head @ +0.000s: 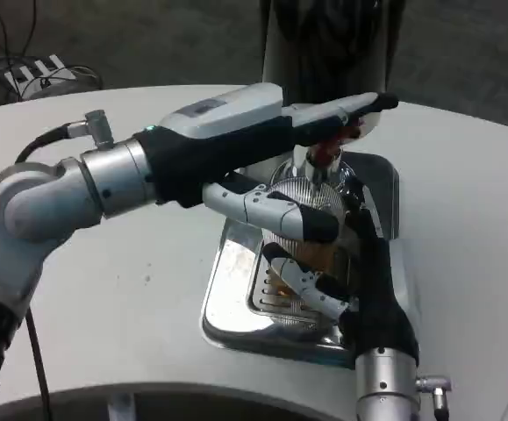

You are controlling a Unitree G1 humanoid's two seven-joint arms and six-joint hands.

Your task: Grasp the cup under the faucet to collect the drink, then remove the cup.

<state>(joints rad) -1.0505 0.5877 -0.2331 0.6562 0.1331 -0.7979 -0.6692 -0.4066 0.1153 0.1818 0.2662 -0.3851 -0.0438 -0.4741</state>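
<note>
one clear ribbed plastic cup (302, 206), between the two hands. one shiny steel drip tray (236, 294) beneath them. one chrome faucet with a red collar (322, 156) under the left hand (262, 140). two hands in all, the right hand (341, 263) nearer. one round white table (131, 289). one dark dispenser body (324, 39) beyond the hands.

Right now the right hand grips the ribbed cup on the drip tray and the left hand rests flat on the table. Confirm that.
Not quite. The head view shows the left hand raised at the faucet, not on the table. The right hand does not yet grip the ribbed cup on the drip tray.
</note>
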